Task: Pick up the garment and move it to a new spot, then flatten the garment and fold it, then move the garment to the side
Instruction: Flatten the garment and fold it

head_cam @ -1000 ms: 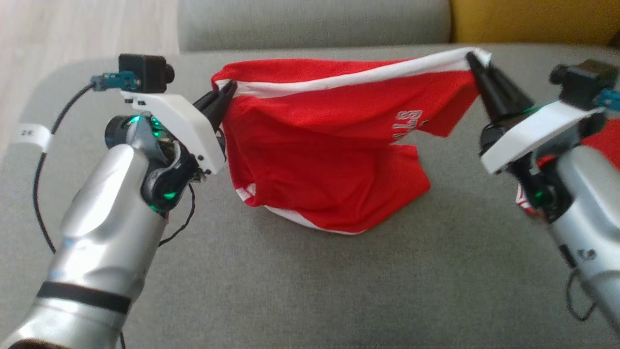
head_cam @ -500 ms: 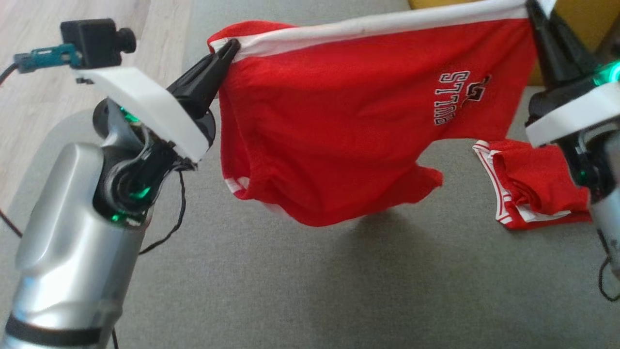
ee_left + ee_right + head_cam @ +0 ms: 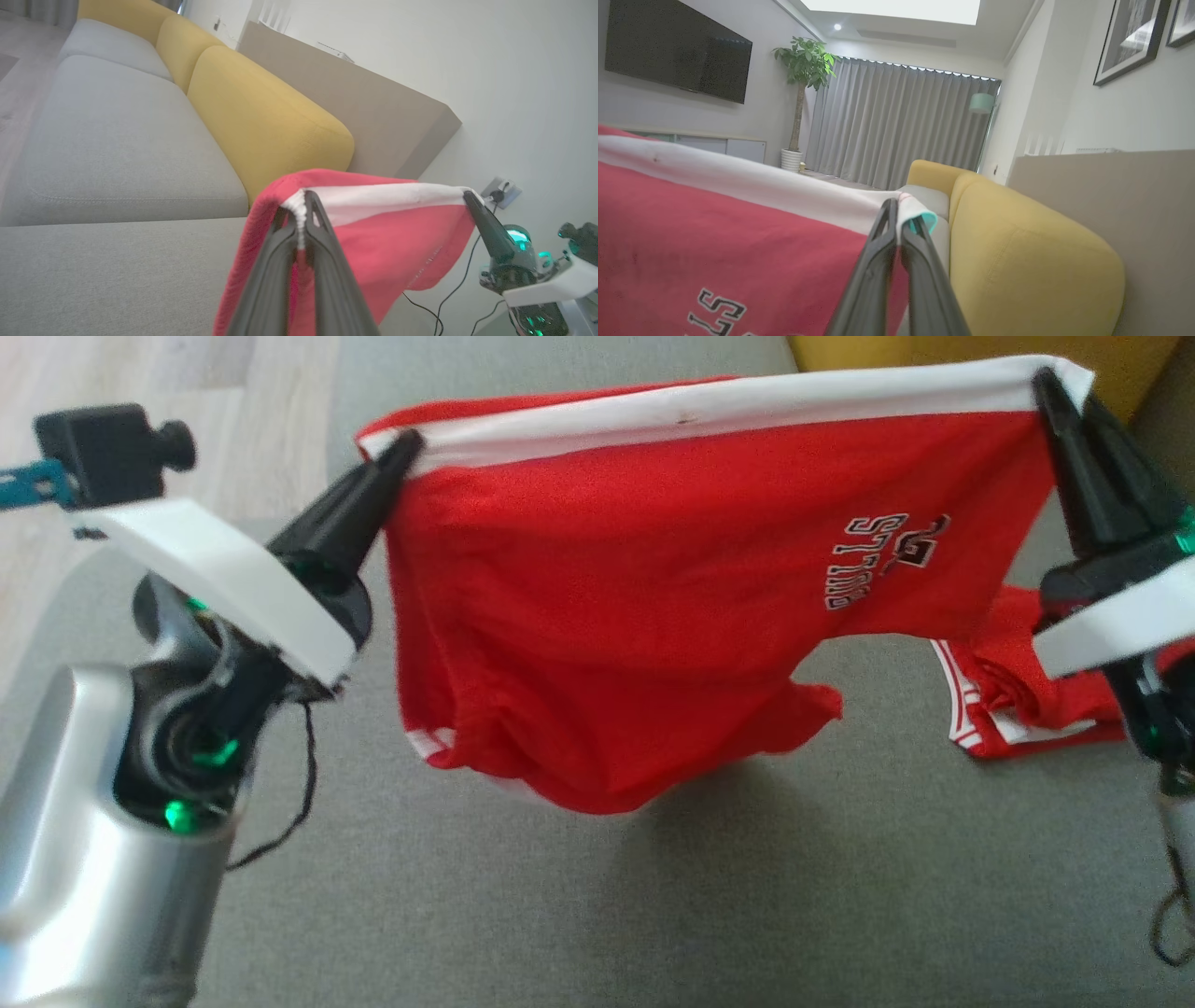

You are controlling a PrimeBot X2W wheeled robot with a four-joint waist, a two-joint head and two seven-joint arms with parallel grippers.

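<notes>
Aloft, the red shorts hang stretched; left pincer and right pincer each pinch the white side stripe.

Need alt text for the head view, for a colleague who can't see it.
Red fabric shorts with a white side stripe hang stretched between the left gripper and right gripper, the left shut on a waist corner, the right on a leg-hem corner, above the grey fabric sofa seat. A second red-and-white garment lies crumpled at right.
</notes>
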